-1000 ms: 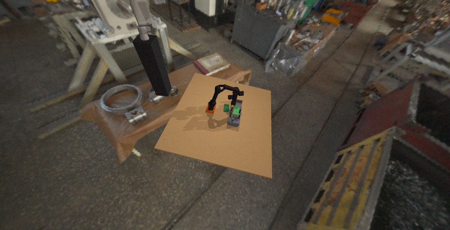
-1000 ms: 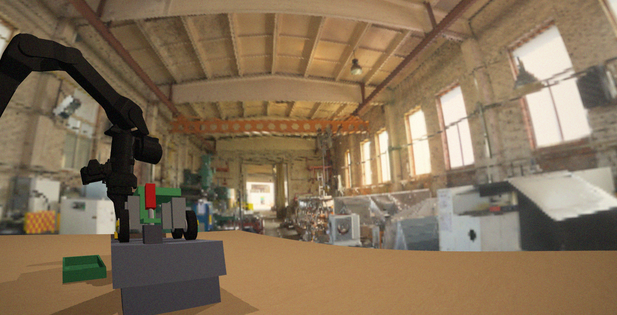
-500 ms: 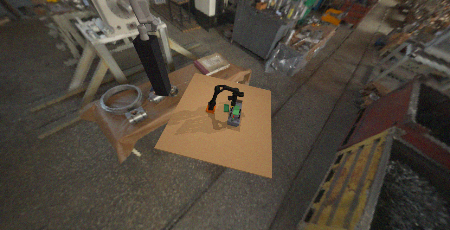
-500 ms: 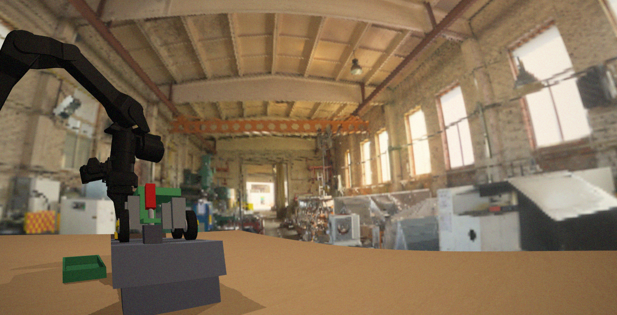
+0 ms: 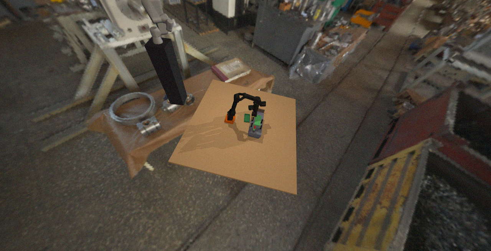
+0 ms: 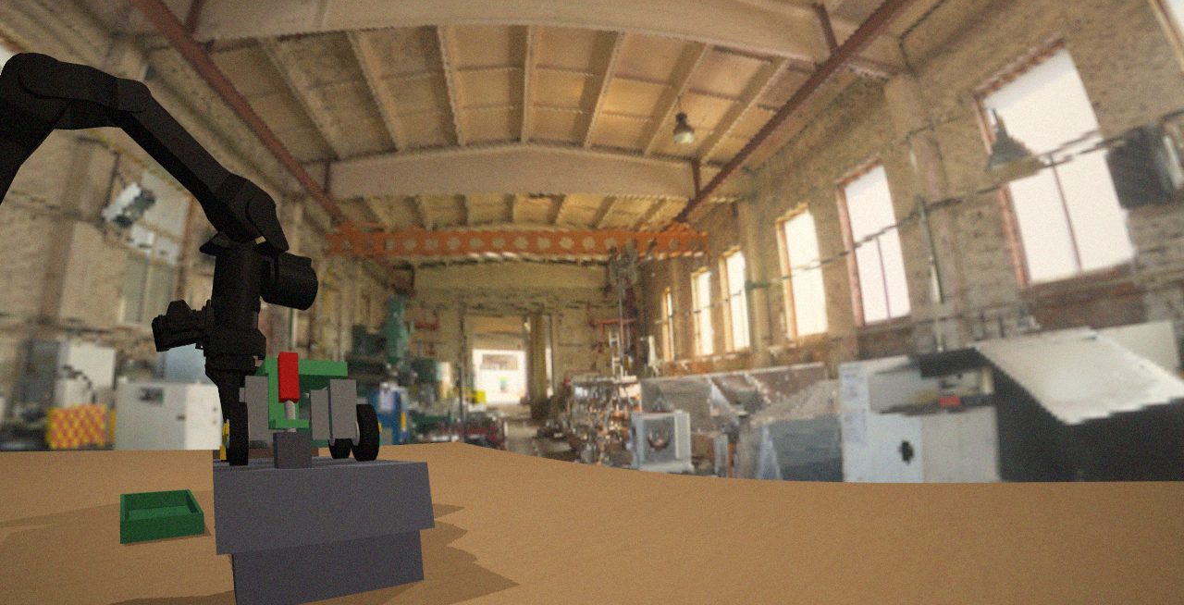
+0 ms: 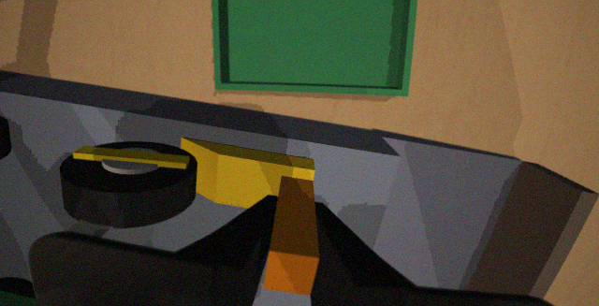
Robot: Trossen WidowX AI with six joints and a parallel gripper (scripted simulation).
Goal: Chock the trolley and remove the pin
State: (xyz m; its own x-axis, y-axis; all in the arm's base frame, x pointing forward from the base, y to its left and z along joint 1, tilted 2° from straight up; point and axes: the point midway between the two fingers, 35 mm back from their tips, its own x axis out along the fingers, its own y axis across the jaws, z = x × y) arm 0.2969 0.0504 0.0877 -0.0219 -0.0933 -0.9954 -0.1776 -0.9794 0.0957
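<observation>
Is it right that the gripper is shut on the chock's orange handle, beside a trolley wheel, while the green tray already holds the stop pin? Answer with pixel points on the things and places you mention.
The stop pin [image 6: 288, 376] isn't in the green tray [image 6: 161, 527]; the exterior view shows it upright at the trolley's end.

No text, label, brand, number or sign can be read in any of the three views.
</observation>
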